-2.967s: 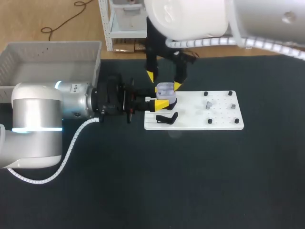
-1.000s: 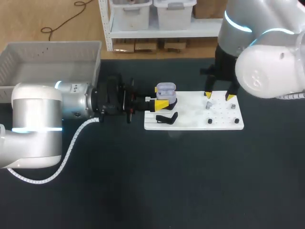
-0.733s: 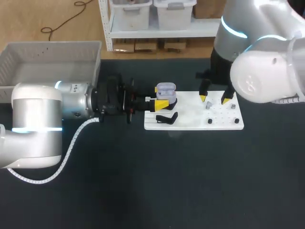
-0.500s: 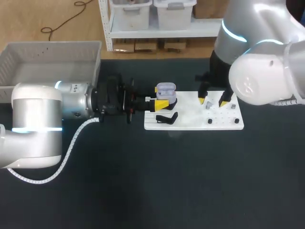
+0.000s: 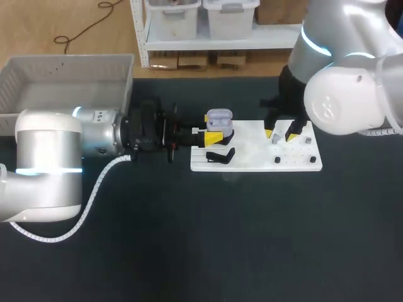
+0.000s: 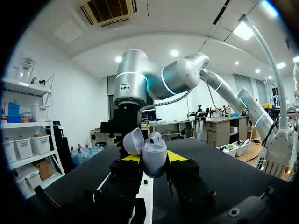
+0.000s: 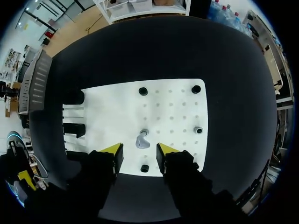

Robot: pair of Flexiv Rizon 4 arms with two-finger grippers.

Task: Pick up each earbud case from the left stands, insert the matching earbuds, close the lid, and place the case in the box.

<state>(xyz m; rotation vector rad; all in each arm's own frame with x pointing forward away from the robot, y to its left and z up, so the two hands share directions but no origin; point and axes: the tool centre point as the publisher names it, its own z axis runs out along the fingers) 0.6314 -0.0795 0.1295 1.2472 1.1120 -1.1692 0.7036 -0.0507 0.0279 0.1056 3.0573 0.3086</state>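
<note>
One earbud in open case — left hand grips it; right hand open.

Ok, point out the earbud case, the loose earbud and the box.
earbud case point(image 6: 154, 158): left wrist view, on its lower shell.
earbud point(image 7: 142, 139): right wrist view, on its body.
box point(image 5: 69, 68): head view, on its far wall.

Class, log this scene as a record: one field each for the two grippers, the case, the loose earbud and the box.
left gripper: shut on earbud case, at left end of white board
earbud case: lid open
right gripper: open, above loose earbud
loose earbud: lying on white board
box: far left of table, behind left arm
</note>
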